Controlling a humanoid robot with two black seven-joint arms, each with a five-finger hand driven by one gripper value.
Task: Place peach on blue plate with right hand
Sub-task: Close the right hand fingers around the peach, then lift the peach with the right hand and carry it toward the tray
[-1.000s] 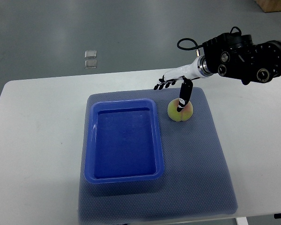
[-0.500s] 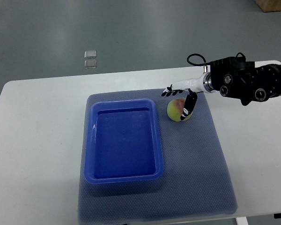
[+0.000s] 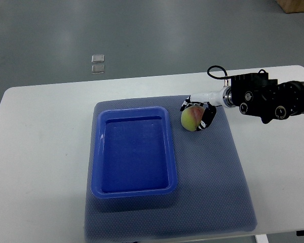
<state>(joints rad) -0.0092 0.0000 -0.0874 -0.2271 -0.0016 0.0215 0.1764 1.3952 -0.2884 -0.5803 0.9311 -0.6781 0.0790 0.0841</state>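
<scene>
A yellow-pink peach [image 3: 191, 119] lies on the grey-blue mat [image 3: 213, 172], just right of the blue plate [image 3: 134, 150], a deep rectangular tray with nothing in it. My right hand [image 3: 198, 111] comes in from the right edge and has its fingers [image 3: 208, 117] curled around the peach from the far and right sides. The peach still rests on the mat. The left hand does not show.
The mat lies on a white table [image 3: 40, 152]. Two small clear squares [image 3: 97, 64] lie on the grey floor beyond the table's far edge. My right forearm, black and bulky [image 3: 273, 96], stretches over the table's right side.
My right arm has lowered and drawn back to the right. The fingers, spread above the peach before, have closed around it. The peach has hardly moved.
</scene>
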